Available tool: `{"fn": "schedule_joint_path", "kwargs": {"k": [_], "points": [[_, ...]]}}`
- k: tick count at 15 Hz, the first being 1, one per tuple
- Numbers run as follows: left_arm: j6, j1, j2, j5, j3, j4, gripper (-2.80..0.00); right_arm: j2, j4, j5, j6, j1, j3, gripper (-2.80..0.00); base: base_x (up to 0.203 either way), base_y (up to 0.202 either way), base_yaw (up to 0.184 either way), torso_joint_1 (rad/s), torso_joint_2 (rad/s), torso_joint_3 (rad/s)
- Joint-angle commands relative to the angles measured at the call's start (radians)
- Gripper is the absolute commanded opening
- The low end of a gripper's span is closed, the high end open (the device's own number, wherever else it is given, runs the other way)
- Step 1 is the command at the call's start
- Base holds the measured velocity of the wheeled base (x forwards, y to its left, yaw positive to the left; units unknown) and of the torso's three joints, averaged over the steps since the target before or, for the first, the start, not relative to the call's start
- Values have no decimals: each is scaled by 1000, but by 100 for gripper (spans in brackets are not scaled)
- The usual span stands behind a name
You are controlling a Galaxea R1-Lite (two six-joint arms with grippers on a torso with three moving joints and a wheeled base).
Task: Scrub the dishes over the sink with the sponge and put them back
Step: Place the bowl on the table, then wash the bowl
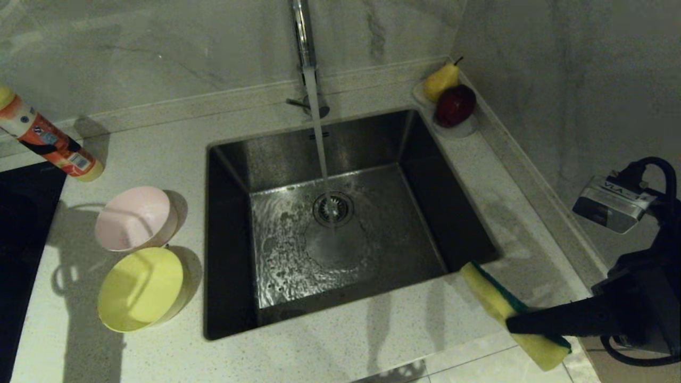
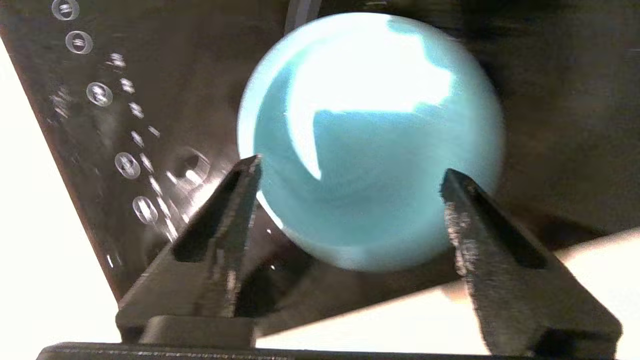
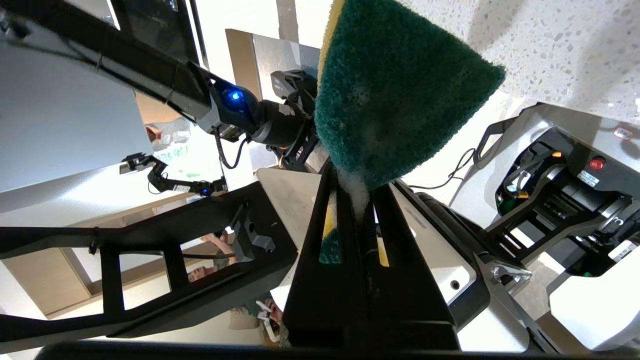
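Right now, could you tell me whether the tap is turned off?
No, a stream of water runs from the tap into the sink.

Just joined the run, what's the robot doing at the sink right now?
Dishwashing. The right gripper has its jaws shut on the sponge above the counter by the sink, tap running. The left gripper, jaws open, frames the blue bowl on a dark surface. The pink bowl and yellow bowl sit left of the sink.
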Motion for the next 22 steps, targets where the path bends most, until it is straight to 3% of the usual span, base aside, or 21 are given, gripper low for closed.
{"fn": "schedule_joint_path", "kwargs": {"k": [1,2,3,5,7,10,12,15,18,19,20,22], "points": [[-4,-1,-110,-13,-64,54,0,-1,2,4,3,0,0,-280,0,0,0,0,0,0],[-3,-1,-135,-13,-101,87,0,1,2,4,4,0,0,-280,0,0,0,0,0,0],[2,-1,-152,-15,-130,121,-280,-2,2,4,4,0,0,-280,0,0,0,0,0,0],[15,-3,-207,-46,-165,166,-280,-4,4,4,4,0,0,-280,0,0,0,0,0,0],[74,-18,-285,-120,-169,202,-280,-7,7,4,5,0,2,-280,0,0,0,0,0,0],[194,-140,-364,-156,-169,266,-280,-13,-1,6,6,0,23,-280,0,0,0,0,0,0],[253,-234,-368,-157,-162,307,-280,-10,-4,4,6,0,29,-280,0,0,0,0,0,0],[293,-402,-346,-146,-156,373,-280,-7,-4,4,4,0,20,-280,0,0,0,0,0,0],[308,-553,-275,-40,-95,375,-280,-8,-5,4,4,0,14,-280,0,0,0,0,0,0],[310,-577,-250,-11,-79,374,-76,-12,-5,3,4,0,14,-280,0,0,0,0,0,0],[310,-585,-227,0,-74,367,0,-13,-5,3,4,-1,14,-280,0,0,0,0,0,0],[301,-587,-183,1,-72,338,0,-9,-5,3,3,-3,15,-280,0,0,0,0,0,0]]}}
